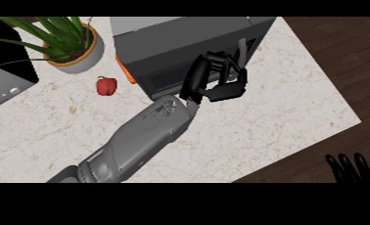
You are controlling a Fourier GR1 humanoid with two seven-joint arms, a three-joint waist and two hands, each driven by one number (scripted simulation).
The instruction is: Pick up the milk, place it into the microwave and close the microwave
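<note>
- Microwave [180, 40]: boxy, dark grey, matte, on a pale speckled stone counter [289, 101]. Its door looks closed, and an orange sliver at its left edge is hard to make out.
- Left hand [209, 78]: black, clenched against the door front, grasping nothing visible.
- Milk: hidden, so I cannot tell where it sits.
- Right hand [347, 166]: straight fingertips only, cut off at the lower right.
- 1 glossy red pepper [106, 85] lies beside a round potted plant [72, 48].

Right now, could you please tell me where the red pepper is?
Head view, left side: the red pepper lies on the counter between the potted plant and the microwave.
</note>
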